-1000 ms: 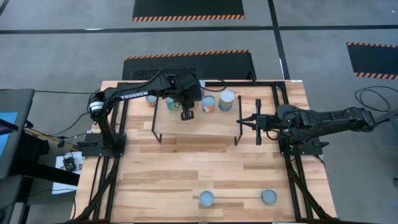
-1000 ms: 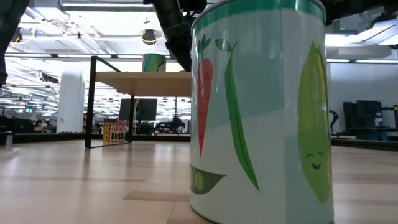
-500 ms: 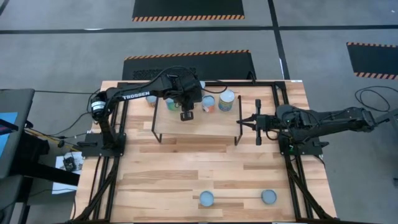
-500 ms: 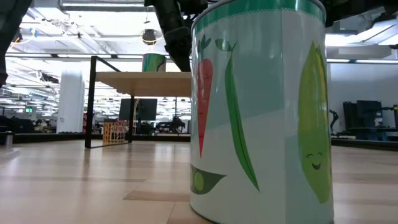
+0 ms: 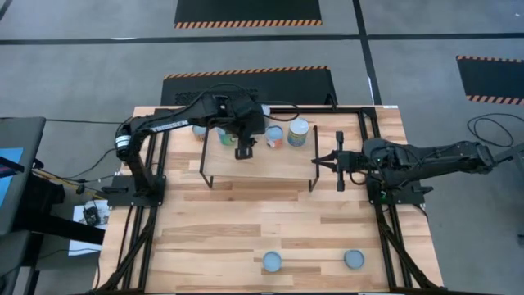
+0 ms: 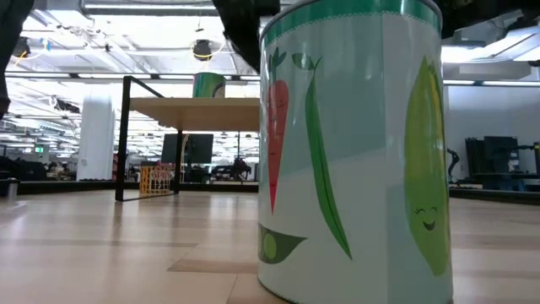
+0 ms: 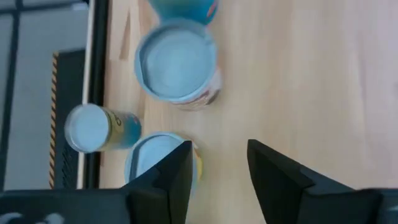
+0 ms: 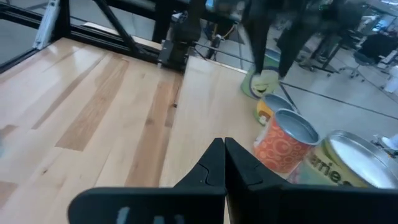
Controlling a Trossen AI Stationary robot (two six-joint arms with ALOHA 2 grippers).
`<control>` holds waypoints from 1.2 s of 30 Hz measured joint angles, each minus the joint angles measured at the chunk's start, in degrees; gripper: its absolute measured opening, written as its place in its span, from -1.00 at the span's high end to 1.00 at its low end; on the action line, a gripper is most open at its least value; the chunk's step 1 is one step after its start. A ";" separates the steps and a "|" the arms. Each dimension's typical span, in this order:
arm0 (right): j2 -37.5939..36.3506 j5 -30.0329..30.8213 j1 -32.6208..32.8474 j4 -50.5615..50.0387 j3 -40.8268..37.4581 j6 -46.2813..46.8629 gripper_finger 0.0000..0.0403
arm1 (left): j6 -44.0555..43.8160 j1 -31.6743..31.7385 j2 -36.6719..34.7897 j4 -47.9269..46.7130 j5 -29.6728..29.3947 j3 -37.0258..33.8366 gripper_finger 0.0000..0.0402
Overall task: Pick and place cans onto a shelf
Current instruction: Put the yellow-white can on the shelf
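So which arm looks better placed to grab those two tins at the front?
Probably the right: its gripper, shut, waits beside the shelf, nearer the tins. The left gripper hangs open over the shelf.

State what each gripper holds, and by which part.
Nothing: the left gripper is open and empty over the shelf; the right gripper is shut on nothing.

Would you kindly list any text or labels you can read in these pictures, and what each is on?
"TROSSEN": white lettering on the left arm, legible only in part in the high view.
"...erie...": a word fragment on the wide can, cut off.
Big can: vegetable drawings only, no words.
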 joint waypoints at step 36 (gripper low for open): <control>-0.02 4.74 8.30 4.11 -0.90 0.73 0.94 | 21.14 36.12 -41.18 16.20 6.35 -58.34 1.00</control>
